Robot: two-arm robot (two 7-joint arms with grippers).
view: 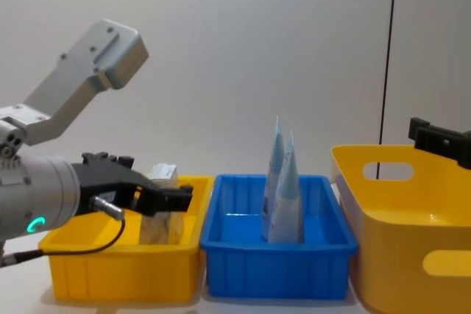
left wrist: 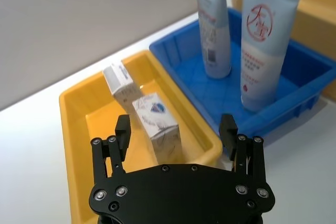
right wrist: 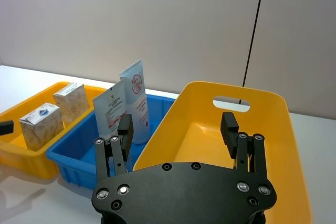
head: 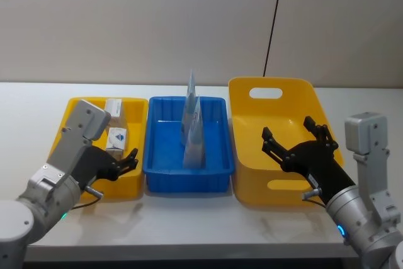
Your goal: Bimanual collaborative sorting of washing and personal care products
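Lower left: left gripper [head: 131, 159] wide, empty, near packs [head: 116, 137]. Lower right: right gripper [head: 295, 135] wide, empty, over basket [head: 242, 86]. Centre: tubes [head: 192, 124] upright. Sorting not yet complete; next: left grasps a pack.

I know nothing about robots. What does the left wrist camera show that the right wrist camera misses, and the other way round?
Left wrist view's own: the left gripper whole, open, over the yellow tray by the marbled pack. Right wrist view's own: the right gripper whole, open, over the yellow basket, its handle slot, and a black wall seam behind it. Both share: the marbled pack and speckled pack standing in the yellow tray, two pale-blue tubes upright in the blue tray, and some of the basket.
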